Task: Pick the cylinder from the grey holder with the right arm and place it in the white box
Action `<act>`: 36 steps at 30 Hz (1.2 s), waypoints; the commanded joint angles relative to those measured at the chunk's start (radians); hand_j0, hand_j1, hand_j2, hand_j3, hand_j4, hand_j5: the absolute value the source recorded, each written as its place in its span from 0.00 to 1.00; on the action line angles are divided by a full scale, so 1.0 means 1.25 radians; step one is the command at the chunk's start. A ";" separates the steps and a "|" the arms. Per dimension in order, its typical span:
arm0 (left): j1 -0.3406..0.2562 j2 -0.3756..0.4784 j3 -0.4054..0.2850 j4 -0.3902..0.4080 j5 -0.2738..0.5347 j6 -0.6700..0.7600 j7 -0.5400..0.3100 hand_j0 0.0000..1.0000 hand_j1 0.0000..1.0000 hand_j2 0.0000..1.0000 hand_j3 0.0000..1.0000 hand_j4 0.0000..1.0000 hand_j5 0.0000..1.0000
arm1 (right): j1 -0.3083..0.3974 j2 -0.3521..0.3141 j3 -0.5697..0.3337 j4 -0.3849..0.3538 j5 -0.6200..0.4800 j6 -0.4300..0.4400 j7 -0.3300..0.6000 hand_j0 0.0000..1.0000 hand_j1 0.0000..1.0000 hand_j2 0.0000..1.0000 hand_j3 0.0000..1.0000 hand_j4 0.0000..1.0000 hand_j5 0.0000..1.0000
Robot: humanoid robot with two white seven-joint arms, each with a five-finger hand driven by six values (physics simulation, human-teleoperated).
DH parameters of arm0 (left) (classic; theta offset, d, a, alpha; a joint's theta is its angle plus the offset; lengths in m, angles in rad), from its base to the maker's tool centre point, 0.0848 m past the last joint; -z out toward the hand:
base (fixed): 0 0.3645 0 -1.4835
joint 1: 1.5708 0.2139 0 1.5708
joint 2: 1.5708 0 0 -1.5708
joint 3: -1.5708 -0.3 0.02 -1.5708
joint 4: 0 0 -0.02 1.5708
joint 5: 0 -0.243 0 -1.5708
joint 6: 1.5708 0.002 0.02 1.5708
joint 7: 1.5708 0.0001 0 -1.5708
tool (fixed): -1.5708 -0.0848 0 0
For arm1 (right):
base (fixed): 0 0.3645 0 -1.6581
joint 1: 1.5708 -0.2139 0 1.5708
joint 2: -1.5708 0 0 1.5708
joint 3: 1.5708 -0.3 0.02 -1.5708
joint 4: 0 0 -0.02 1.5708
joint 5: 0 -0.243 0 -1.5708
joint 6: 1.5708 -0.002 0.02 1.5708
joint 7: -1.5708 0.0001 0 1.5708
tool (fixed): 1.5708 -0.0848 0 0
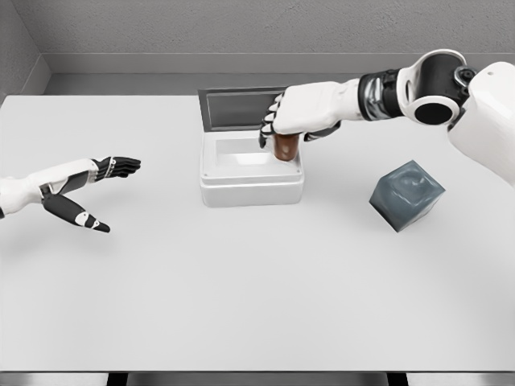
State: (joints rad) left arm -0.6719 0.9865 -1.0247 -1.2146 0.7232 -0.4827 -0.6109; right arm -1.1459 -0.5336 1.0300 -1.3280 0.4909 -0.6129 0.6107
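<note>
Head view: brown cylinder [285, 148] is gripped by the right robot hand [291, 114], fingers curled around its top, held over the right rim of the white box [251, 178]. Grey holder [406, 195] is seen tilted on the desk [257, 305], right of the box. Left robot hand [95, 186], left of the box, is spread and holds nothing.

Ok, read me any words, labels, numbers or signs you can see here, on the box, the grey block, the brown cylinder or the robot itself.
None: no readable text anywhere in this view.
White box: plain, no label.
Grey holder: only a mottled surface, no marks.
Brown cylinder, held in the right hand over the box: no print visible.
Left hand and the arms: white and black shells, no lettering.
</note>
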 commanded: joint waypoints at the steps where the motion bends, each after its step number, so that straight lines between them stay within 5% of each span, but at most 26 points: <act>1: 0.000 0.000 0.001 0.000 0.006 0.001 0.000 1.00 1.00 1.00 1.00 1.00 1.00 | 0.000 -0.001 -0.018 -0.029 -0.004 0.002 0.000 1.00 1.00 1.00 1.00 1.00 1.00; 9: 0.000 0.000 0.001 0.000 0.006 -0.002 0.000 1.00 1.00 1.00 1.00 1.00 1.00 | 0.002 -0.015 -0.169 -0.087 -0.014 0.002 0.000 1.00 1.00 1.00 1.00 1.00 1.00; 14: -0.016 0.002 0.004 -0.013 0.014 0.001 0.000 1.00 1.00 1.00 1.00 1.00 1.00 | 0.050 -0.151 -0.194 -0.133 -0.043 0.002 0.000 1.00 1.00 1.00 1.00 1.00 1.00; 16: -0.077 -0.004 0.005 -0.003 0.017 0.009 0.000 1.00 1.00 1.00 1.00 1.00 1.00 | 0.096 -0.230 -0.216 -0.179 -0.043 0.002 0.000 1.00 1.00 1.00 1.00 1.00 1.00; 19: -0.205 -0.083 0.009 0.021 0.025 0.202 0.000 1.00 1.00 1.00 1.00 1.00 1.00 | 0.155 -0.308 -0.287 -0.199 -0.076 0.002 0.000 1.00 1.00 1.00 1.00 1.00 1.00; 20: -0.204 -0.125 0.070 0.046 0.022 0.238 0.000 1.00 1.00 1.00 1.00 1.00 1.00 | 0.171 -0.313 -0.285 -0.200 -0.076 0.002 0.000 1.00 1.00 1.00 1.00 1.00 1.00; 22: -0.211 -0.194 0.103 0.092 0.010 0.272 0.000 1.00 1.00 1.00 1.00 1.00 1.00 | 0.185 -0.318 -0.282 -0.200 -0.075 0.002 0.000 1.00 1.00 1.00 1.00 1.00 1.00; 29: -0.248 -0.284 0.108 0.082 0.007 0.315 0.000 1.00 1.00 1.00 1.00 1.00 1.00 | 0.196 -0.317 -0.274 -0.202 -0.075 0.002 0.000 1.00 1.00 1.00 1.00 1.00 1.00; 36: -0.241 -0.289 0.108 0.037 0.009 0.315 0.000 1.00 1.00 1.00 1.00 1.00 1.00 | 0.195 -0.318 -0.273 -0.202 -0.075 0.002 0.000 1.00 1.00 1.00 1.00 1.00 1.00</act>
State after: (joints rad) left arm -0.9695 0.6304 -0.8917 -1.1580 0.7283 -0.0914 -0.6109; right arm -0.9005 -0.9297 0.6892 -1.5800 0.4010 -0.6135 0.6114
